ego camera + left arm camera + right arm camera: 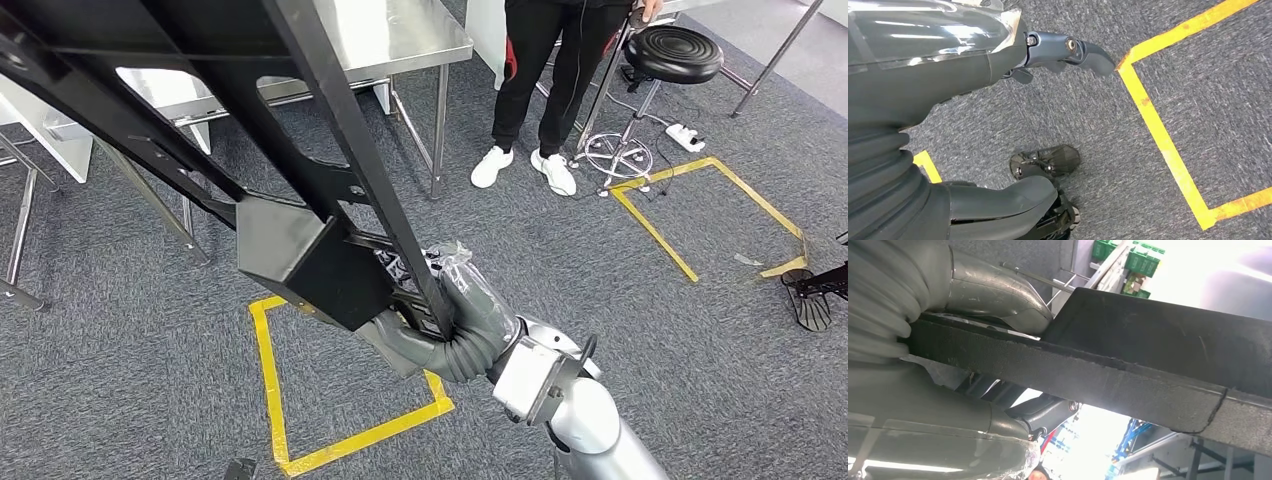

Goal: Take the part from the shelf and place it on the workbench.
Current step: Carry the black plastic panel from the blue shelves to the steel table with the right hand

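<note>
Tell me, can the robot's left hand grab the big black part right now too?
Probably not yet. The left hand hangs low over the grey carpet, holding nothing, fingers apart. The black part is carried up front by the right hand. The left arm would need to lift first.

**Camera placement across the three views**

The head view is taken from high on the robot's body, facing forward and down across the grey carpet (700, 380); the right hand (465, 320) is seen at middle distance, with the black part (300, 250) crossing the upper left of the picture. The left wrist view is taken close behind the left hand (948, 65) and is aimed down at the same carpet, where yellow tape (1163, 145) is seen near. The right wrist view is set very near the right hand (938, 415) and is tilted upward along the part (1108, 375), towards bright background. Carpet and floor tape (275, 400) are shared by the head and left wrist views; the part and right hand are shared by the head and right wrist views.
</note>
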Motion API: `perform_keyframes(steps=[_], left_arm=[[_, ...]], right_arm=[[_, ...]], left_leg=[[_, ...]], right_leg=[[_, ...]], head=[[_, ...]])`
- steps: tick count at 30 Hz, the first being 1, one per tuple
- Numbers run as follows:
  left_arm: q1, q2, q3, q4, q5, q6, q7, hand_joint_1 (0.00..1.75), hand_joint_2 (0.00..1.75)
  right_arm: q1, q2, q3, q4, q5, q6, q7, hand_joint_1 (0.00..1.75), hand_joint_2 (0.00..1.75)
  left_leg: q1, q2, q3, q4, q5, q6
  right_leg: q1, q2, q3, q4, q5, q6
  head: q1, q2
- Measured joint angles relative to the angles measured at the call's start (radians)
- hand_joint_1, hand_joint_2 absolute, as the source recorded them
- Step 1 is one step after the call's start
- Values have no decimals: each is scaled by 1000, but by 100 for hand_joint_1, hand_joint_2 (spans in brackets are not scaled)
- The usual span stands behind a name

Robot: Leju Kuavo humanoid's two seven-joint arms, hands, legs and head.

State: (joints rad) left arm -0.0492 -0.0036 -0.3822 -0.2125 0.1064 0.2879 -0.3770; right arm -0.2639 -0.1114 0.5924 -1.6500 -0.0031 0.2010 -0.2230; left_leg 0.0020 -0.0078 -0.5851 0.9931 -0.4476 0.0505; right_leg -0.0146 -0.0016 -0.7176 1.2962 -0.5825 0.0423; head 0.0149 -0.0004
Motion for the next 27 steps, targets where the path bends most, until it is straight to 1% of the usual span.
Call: perform_keyframes(steps=[1, 2, 3, 4, 5, 6, 7, 9, 10, 11, 12, 13, 14, 15, 16, 17, 18, 19, 20, 21, 22, 23, 24, 25, 26, 27], left_arm=[[0, -1, 0, 0, 0, 0, 1, 0, 175], [1, -2, 0, 0, 0, 0, 3, 0, 175], [0, -2, 0, 0, 0, 0, 3, 0, 175], [0, -2, 0, 0, 0, 0, 4, 0, 175], [0, -2, 0, 0, -1, 0, 4, 0, 175], [1, -2, 0, 0, -1, 0, 4, 0, 175], [0, -2, 0, 0, -1, 0, 5, 0, 175], [0, -1, 0, 0, -1, 0, 4, 0, 175], [-1, -1, 0, 0, -1, 1, 4, 0, 175], [0, -1, 0, 0, -1, 1, 4, 0, 175], [0, -1, 0, 0, -1, 1, 4, 0, 175], [1, -1, 0, 0, -1, 1, 5, 0, 175], [2, -1, 0, 0, -1, 1, 5, 0, 175], [3, -1, 0, 0, -1, 1, 5, 0, 175], [4, -1, 0, 0, -1, 1, 5, 0, 175], [4, -1, 0, 0, -1, 1, 5, 0, 175], [4, 0, 0, 0, -1, 2, 5, 0, 175], [4, 0, 0, 1, 0, 2, 5, 0, 175], [4, 0, 0, 1, 0, 3, 5, 0, 175], [3, 0, 0, 1, 0, 4, 5, 0, 175], [4, 0, 0, 0, 0, 5, 5, 0, 175], [5, 0, 0, 0, 0, 6, 5, 0, 175], [6, 1, 0, 0, 0, 6, 5, 0, 175], [7, 1, 0, 0, 0, 7, 4, 0, 175], [7, 1, 0, 0, 0, 7, 4, 0, 175], [7, 1, 1, 0, 0, 7, 4, 0, 175]], right_arm=[[0, -1, 0, 0, 0, 0, 0, 175, 175], [0, -1, 0, 0, 0, 0, 0, 175, 175], [-1, -2, 0, 0, 0, 0, 0, 175, 175], [-1, -2, 0, 0, 0, 0, 0, 175, 175], [0, -2, 0, 0, 0, 0, 0, 175, 175], [0, -2, 0, 0, 0, 0, 0, 175, 175], [0, -2, 0, 0, 0, 0, 0, 175, 175], [-1, -1, 0, 0, 0, 0, -1, 175, 175], [-2, 1, 0, -1, 0, 0, -2, 175, 175], [-2, 2, 0, -1, 0, 0, -2, 175, 175], [-2, 2, 0, -1, 0, 0, -3, 175, 175], [-1, 3, 0, -1, 0, 0, -3, 175, 175], [-1, 3, 1, -1, 0, 0, -3, 175, 175], [0, 3, 1, -1, 0, 0, -3, 175, 175], [0, 3, 1, -1, 0, 0, -3, 175, 175], [0, 4, 1, -1, 0, 0, -3, 175, 175], [-1, 4, 1, -1, 0, 0, -3, 175, 175], [-2, 5, 1, -1, 0, 0, -3, 175, 175], [-3, 6, 1, -1, 0, 0, -4, 175, 175], [-3, 7, 1, -1, 0, 0, -4, 175, 175], [-3, 7, 1, -1, 0, 0, -5, 175, 175], [-4, 8, 1, -1, 0, 0, -5, 175, 175], [-5, 8, 2, -1, 0, 0, -5, 175, 175], [-7, 8, 2, -1, 0, 0, -6, 175, 175], [-8, 8, 2, -1, -1, 0, -7, 175, 175], [-7, 7, 2, 0, -1, -1, -8, 175, 175]], left_leg=[[1, -3, 7, 1, -5, -3], [1, -5, 14, 2, -12, -7], [-1, -7, 19, 6, -19, -13], [-3, -9, 22, 9, -26, -18], [-6, -10, 23, 12, -31, -22], [-8, -10, 23, 13, -35, -25], [-8, -10, 25, 12, -38, -28], [-6, -8, 23, 27, -51, -36], [-4, -5, 8, 60, -68, -41], [-1, -2, -20, 114, -90, -47], [2, 0, -61, 186, -116, -52], [5, 2, -108, 255, -134, -56], [8, 3, -145, 301, -136, -59], [9, 4, -166, 312, -118, -59], [9, 4, -165, 281, -79, -58], [10, 6, -145, 216, -27, -55], [9, 8, -119, 150, 10, -51], [6, 10, -91, 90, 29, -45], [3, 13, -70, 53, 30, -40], [-1, 13, -57, 37, 15, -35], [-4, 13, -46, 26, 6, -28], [-4, 10, -34, 21, 1, -21], [-3, 8, -18, 13, -4, -13], [-2, 6, -1, 9, -9, -5], [-1, 4, 14, 5, -16, 0], [-2, 3, 26, 4, -26, 5]], right_leg=[[-2, 0, 17, -48, 30, 12], [-4, 0, 48, -123, 68, 23], [-5, 0, 81, -192, 98, 27], [-5, 0, 105, -242, 118, 24], [-4, 1, 118, -267, 125, 15], [-3, 1, 121, -270, 122, 4], [-4, 1, 123, -272, 121, -6], [-10, 1, 133, -275, 114, -20], [-14, 1, 141, -276, 110, -28], [-15, 0, 148, -276, 105, -35], [-15, -1, 153, -276, 100, -40], [-14, 0, 158, -276, 94, -42], [-14, 0, 163, -276, 88, -43], [-14, 1, 170, -276, 81, -41], [-15, 2, 180, -276, 73, -39], [-16, 3, 192, -276, 64, -36], [-16, 3, 204, -278, 54, -33], [-14, 3, 212, -281, 45, -27], [-12, 2, 217, -286, 37, -21], [-10, 2, 225, -289, 35, -13], [-8, 1, 233, -290, 37, -4], [-9, 1, 238, -285, 39, 3], [-9, 1, 236, -262, 44, 8], [-9, 1, 215, -222, 45, 10], [-9, 1, 177, -164, 42, 9], [-8, 2, 130, -100, 33, 7]], head=[[0, 0], [0, 0], [0, 0], [0, 0], [0, 0], [0, 0], [-1, 0], [-2, 0], [-3, 0], [-4, 0], [-5, 0], [-5, 0], [-5, 0], [-5, 0], [-5, 0], [-5, 0], [-5, 0], [-5, 0], [-5, 0], [-5, 0], [-5, 0], [-5, 0], [-4, 0], [-3, 0], [-2, 0], [-1, -1]])
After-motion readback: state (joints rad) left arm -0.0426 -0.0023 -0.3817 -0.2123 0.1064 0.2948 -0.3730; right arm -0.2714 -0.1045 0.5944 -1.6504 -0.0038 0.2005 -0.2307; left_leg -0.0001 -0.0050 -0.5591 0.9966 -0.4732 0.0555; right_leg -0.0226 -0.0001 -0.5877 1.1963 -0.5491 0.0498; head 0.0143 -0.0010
